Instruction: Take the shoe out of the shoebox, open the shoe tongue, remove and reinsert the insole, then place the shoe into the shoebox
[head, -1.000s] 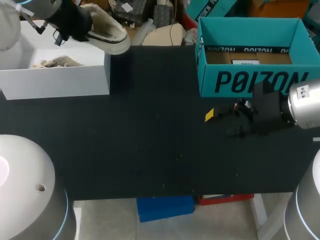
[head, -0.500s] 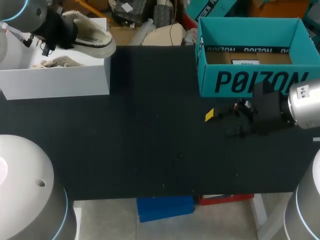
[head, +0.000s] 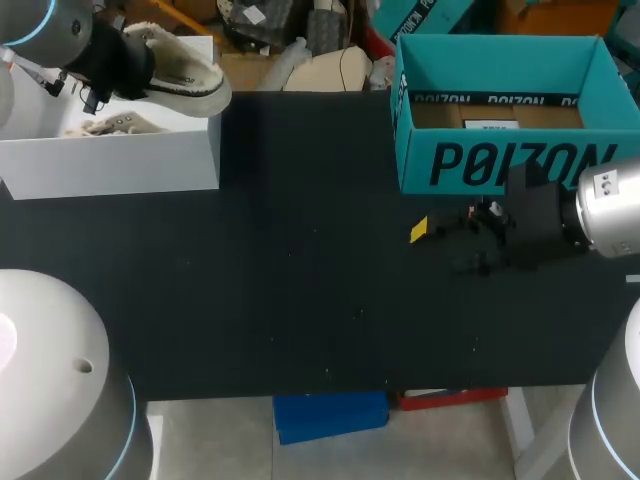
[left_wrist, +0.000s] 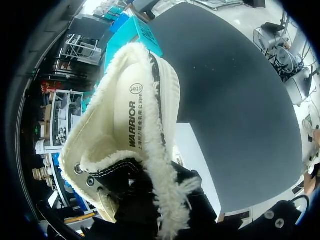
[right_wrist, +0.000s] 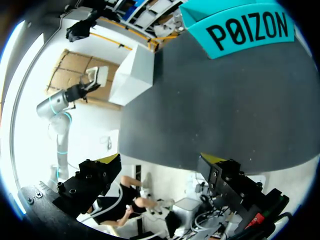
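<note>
- While the left gripper (left_wrist: 150, 197) hangs over the white shoebox (head: 120, 165), it pinches the fleece-lined shoe (head: 185, 72) by its rim; the shoe juts past the box's far right corner;
- right gripper (right_wrist: 161, 160) raised, well apart from that shoebox, fingers (right_wrist: 109, 160) spread wide

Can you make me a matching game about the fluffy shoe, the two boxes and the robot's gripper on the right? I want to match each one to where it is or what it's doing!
Things:
1. shoe
2. white shoebox
3. teal box
4. right gripper

Places or states:
A. open, holding nothing
B. at the far right of the table
C. up in the air, over the white shoebox's far corner
D. at the far left of the table

Right pairs: 1-C, 2-D, 3-B, 4-A
</note>
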